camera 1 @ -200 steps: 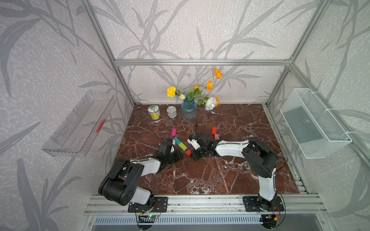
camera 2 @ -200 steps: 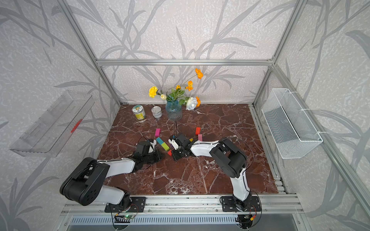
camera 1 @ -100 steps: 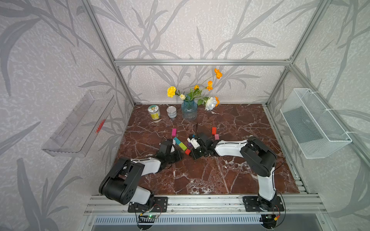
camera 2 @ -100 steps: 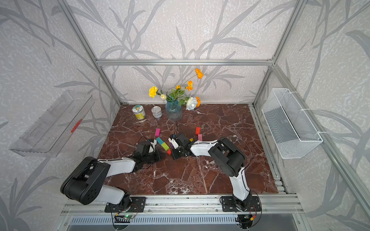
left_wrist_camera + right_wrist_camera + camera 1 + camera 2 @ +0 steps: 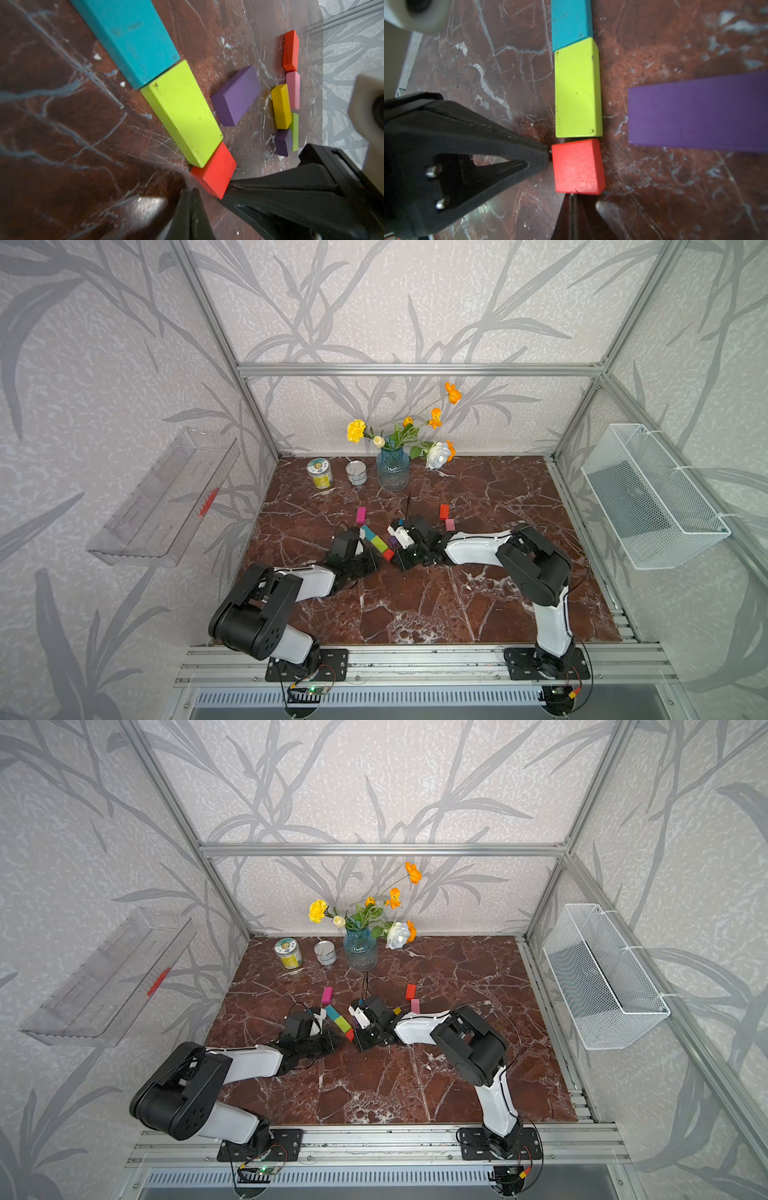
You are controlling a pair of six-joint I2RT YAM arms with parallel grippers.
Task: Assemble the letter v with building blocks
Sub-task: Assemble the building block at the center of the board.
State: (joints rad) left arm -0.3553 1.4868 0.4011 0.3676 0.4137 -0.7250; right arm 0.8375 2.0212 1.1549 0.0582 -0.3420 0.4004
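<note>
The left arm (image 5: 313,587) and right arm (image 5: 478,549) pair glossy white link shells with bulky matte black joint housings. Each is mounted on a flat black base plate (image 5: 336,664). Thin black cables (image 5: 341,525) loop beside the links. A small board (image 5: 311,689) with a green light hangs under the left base.

The left gripper (image 5: 548,153) is black and wedge-shaped, with a triangular cut-out and 2 silver screws (image 5: 432,170). The right gripper (image 5: 572,199) is black too, tapering thin. White rounded camera housings (image 5: 369,99) sit at the wrists.

diagonal block row (image 5: 379,542), teal, lime, red
</note>
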